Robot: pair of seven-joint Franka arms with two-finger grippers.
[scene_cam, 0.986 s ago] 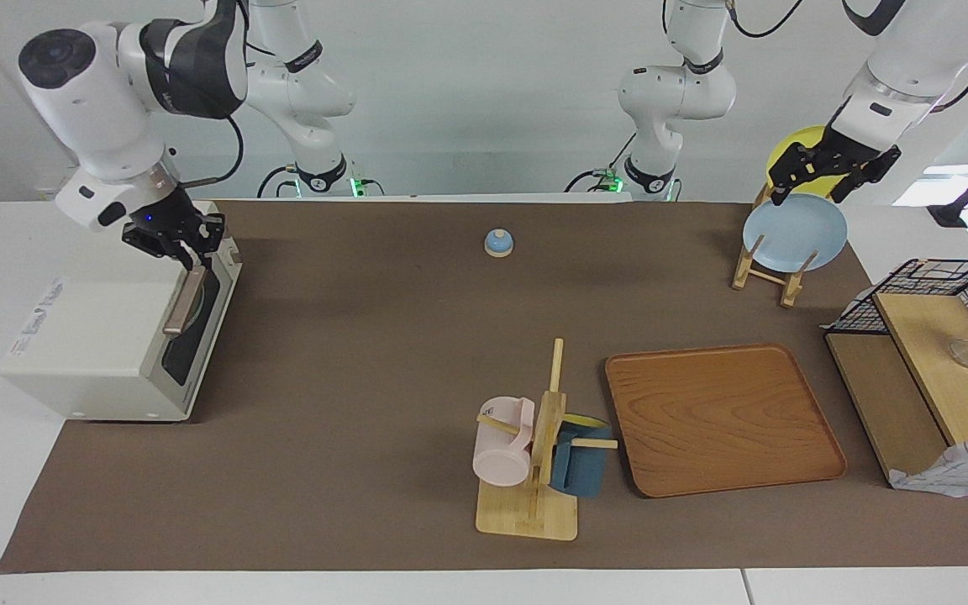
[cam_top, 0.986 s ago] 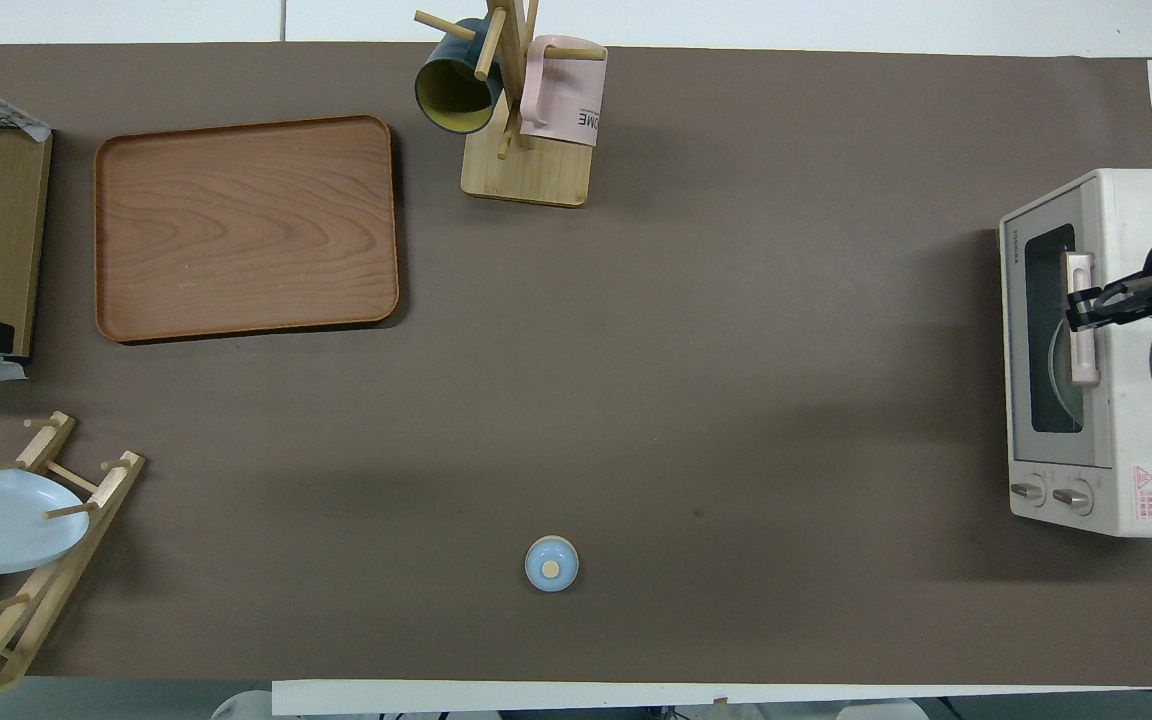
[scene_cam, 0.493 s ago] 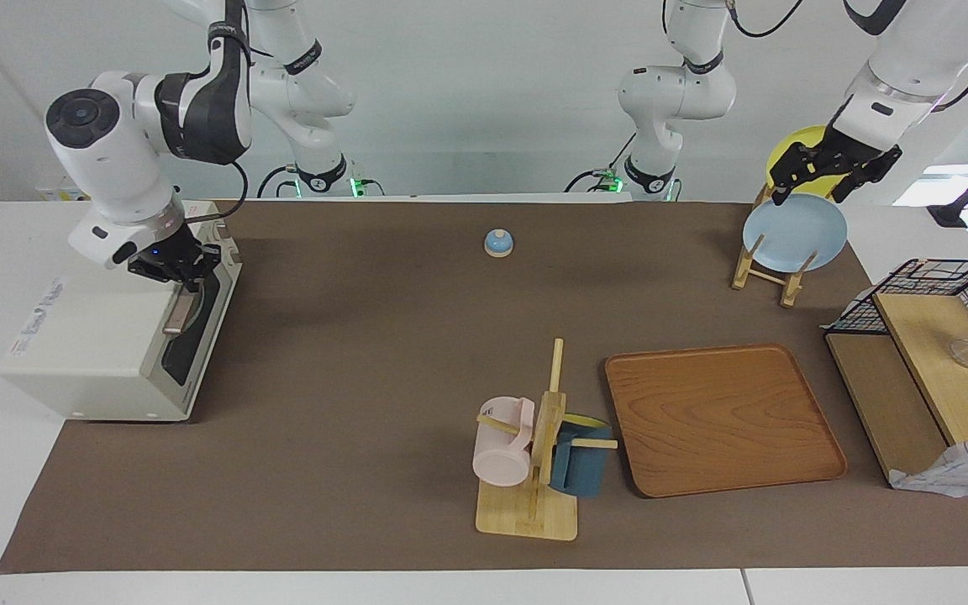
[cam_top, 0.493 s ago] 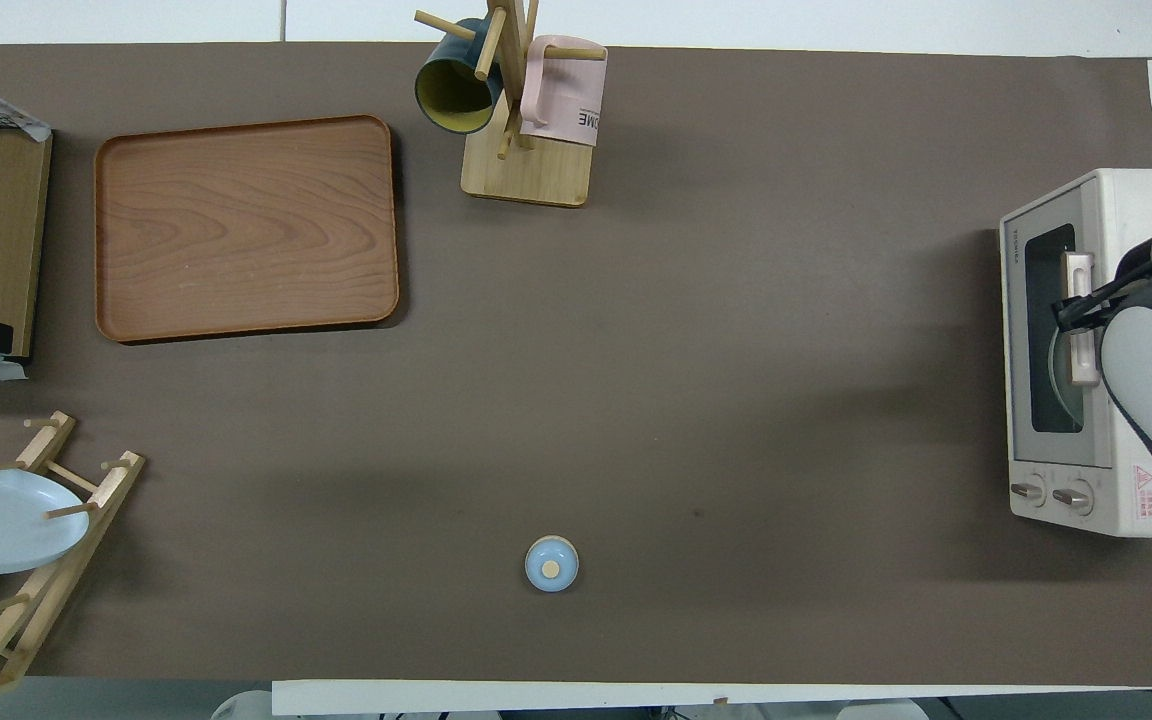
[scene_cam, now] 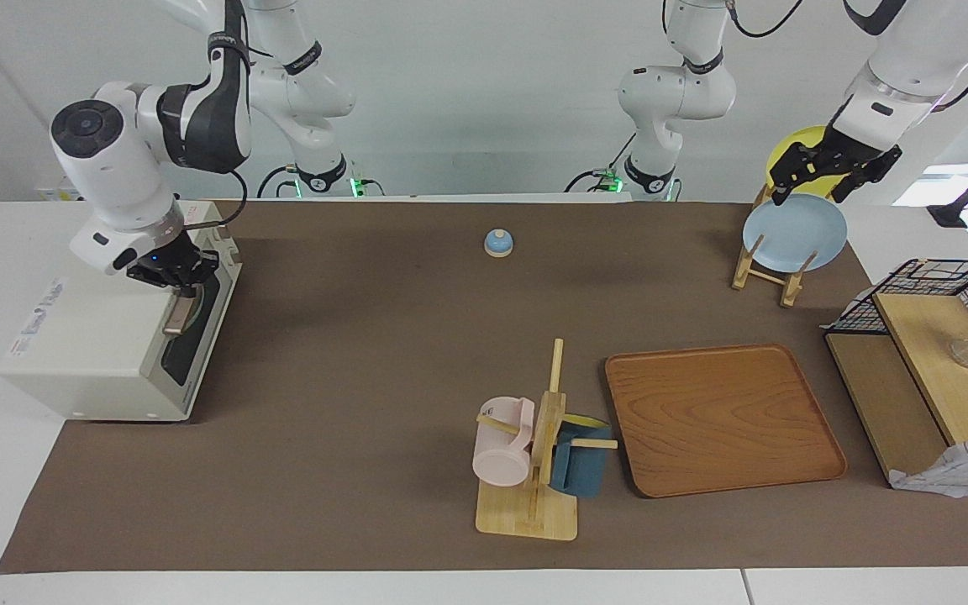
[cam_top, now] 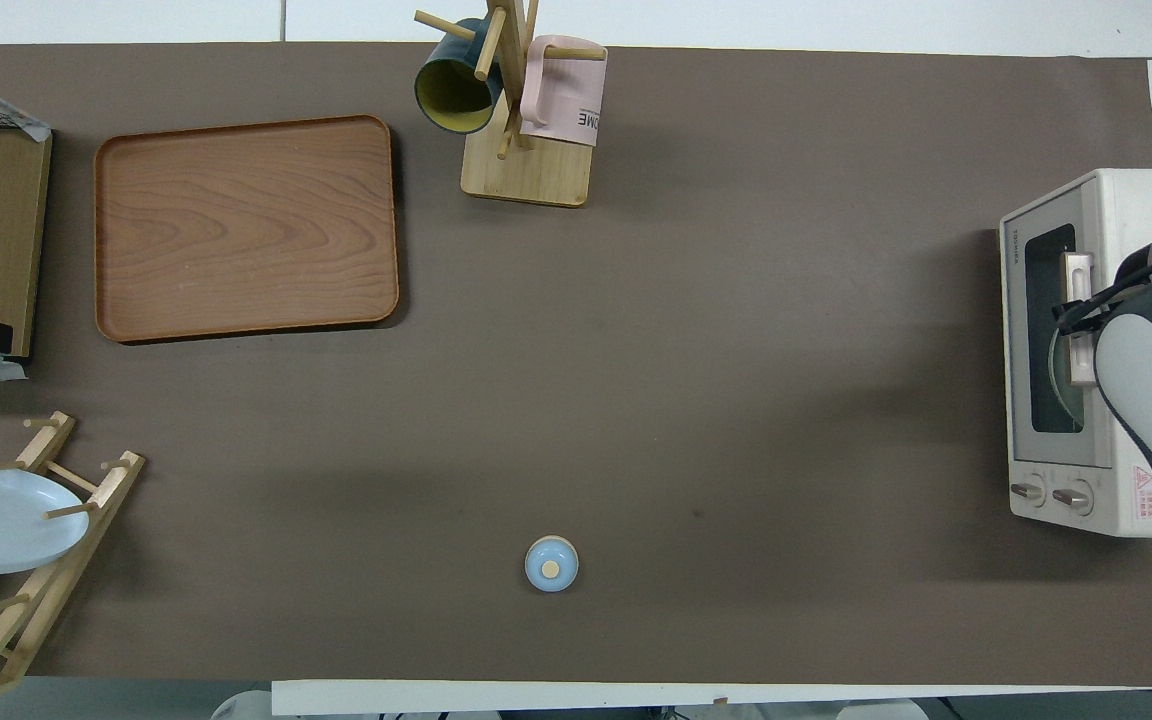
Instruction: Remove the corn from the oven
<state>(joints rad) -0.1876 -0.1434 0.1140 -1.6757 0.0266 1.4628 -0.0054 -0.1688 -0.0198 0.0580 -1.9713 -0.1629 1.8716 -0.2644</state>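
Note:
The cream-white oven (scene_cam: 97, 336) stands at the right arm's end of the table, its dark glass door shut; it also shows in the overhead view (cam_top: 1116, 350). My right gripper (scene_cam: 175, 281) is down at the tan bar handle (scene_cam: 175, 318) on the top edge of the door, and in the overhead view (cam_top: 1074, 318) it sits on the handle (cam_top: 1079, 275). The corn is hidden. Only a curved pale plate rim (cam_top: 1058, 370) shows through the glass. My left gripper (scene_cam: 812, 189) waits open over the plate rack.
The wooden plate rack (scene_cam: 765, 269) holds a blue plate (scene_cam: 795, 231) and a yellow plate (scene_cam: 795, 143). A small blue bell (scene_cam: 498, 242) is on the mat near the robots. A wooden tray (scene_cam: 723, 416), a mug stand (scene_cam: 534, 470) and a wire shelf (scene_cam: 929, 353) are also on the table.
My right gripper has come down from just above the oven's top edge onto the door handle, and its arm has swung in over the oven. The left arm has not moved.

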